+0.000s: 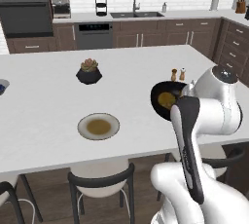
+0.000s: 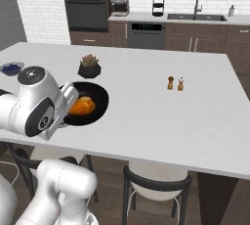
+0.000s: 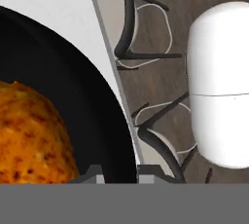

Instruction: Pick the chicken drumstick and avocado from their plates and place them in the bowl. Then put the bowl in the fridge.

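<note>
White island counter (image 1: pixel 58 111) in dark-wood kitchen; stools beneath near edge. Black bowl (image 2: pixel 97 102) held up above the counter, holding orange-brown drumstick (image 2: pixel 82 105); avocado probably there too, not separable. Gripper (image 3: pixel 118 173) clamped on bowl rim (image 3: pixel 116 121), one tip inside and one outside the wall. Beige plate (image 1: pixel 98 126) with olive centre left bare.

Risks, as judged: thin rim hold on a loaded bowl likely to tilt or slip while carried, spilling contents; succulent pot (image 2: pixel 89 66) near carry path. Fridge out of sight.
</note>
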